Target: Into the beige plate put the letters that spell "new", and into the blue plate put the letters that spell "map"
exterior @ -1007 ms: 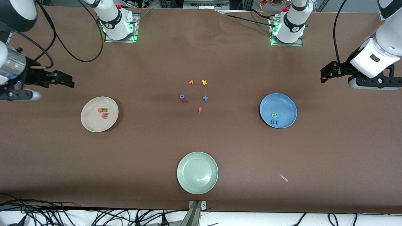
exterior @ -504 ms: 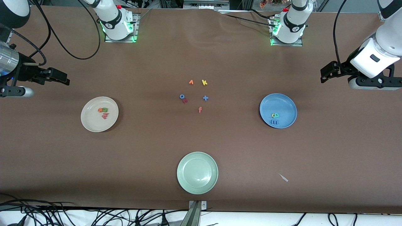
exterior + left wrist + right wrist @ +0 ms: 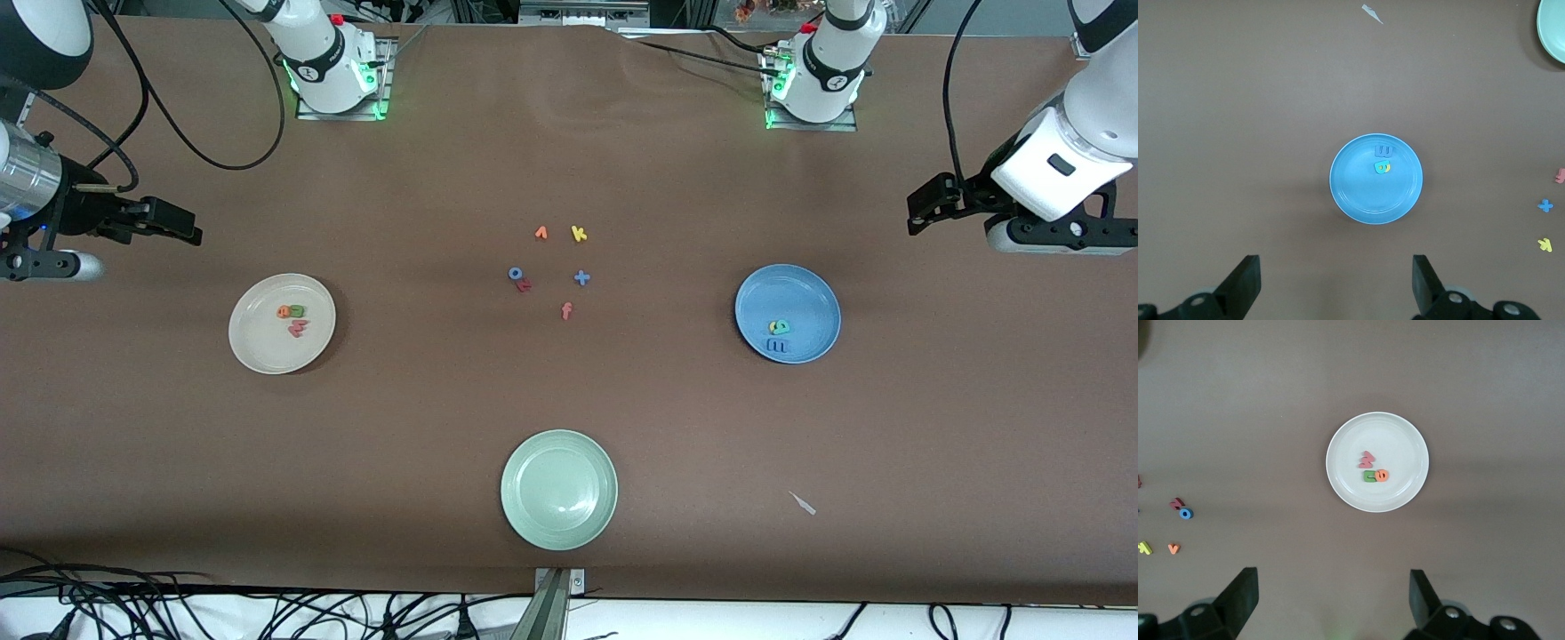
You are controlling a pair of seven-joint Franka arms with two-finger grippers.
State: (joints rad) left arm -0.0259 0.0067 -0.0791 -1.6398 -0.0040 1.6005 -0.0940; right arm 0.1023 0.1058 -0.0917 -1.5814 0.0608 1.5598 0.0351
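The right gripper (image 3: 182,227) has drawn back toward its table end, jaws apart; the left gripper (image 3: 925,209) waits, spread, empty. Green, orange and pink foam letters (image 3: 292,316) lie in the round beige plate (image 3: 258,351); blue, yellow and teal foam letters (image 3: 779,334) in the round blue plate (image 3: 813,298). It looks unfinished.

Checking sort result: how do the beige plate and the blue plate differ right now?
The beige plate sits toward the right arm's end of the table; the blue plate sits toward the left arm's end. The beige plate holds orange, green and red-pink letters; the blue plate holds blue, yellow and teal letters. Both are round, shallow and look alike in size.
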